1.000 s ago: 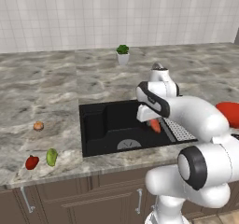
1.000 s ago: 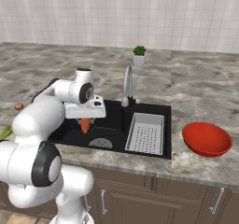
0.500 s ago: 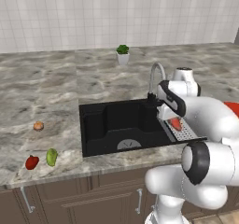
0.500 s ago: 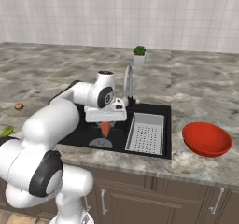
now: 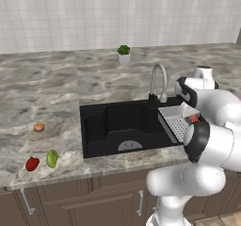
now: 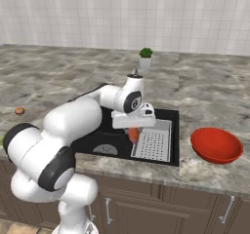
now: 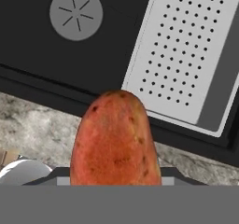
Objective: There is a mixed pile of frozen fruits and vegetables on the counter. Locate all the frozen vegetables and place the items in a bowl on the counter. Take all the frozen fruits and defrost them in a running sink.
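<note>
My gripper (image 6: 133, 130) is shut on the elongated orange-red vegetable (image 7: 114, 139), which hangs over the black sink (image 5: 117, 126) at the edge of its grey perforated rack (image 7: 186, 50). In the left base view the vegetable (image 5: 193, 119) peeks out beside the arm, over the rack (image 5: 173, 125). The red bowl (image 6: 216, 145) stands on the counter (image 6: 58, 77) right of the sink, apart from the gripper. On the counter left of the sink lie the brown ball (image 5: 39, 126), the glossy red piece (image 5: 32, 164) and the yellow-green fruit (image 5: 52, 158).
A curved steel faucet (image 5: 159, 81) rises behind the sink, with a small potted plant (image 5: 124, 54) further back by the tiled wall. The round drain (image 7: 76, 12) sits in the basin floor. Dark cabinets run below the counter's front edge.
The arm has swung to the right across the sink with the orange-red vegetable, from over the basin to the rack side, nearer the bowl. The pieces on the counter have not moved.
</note>
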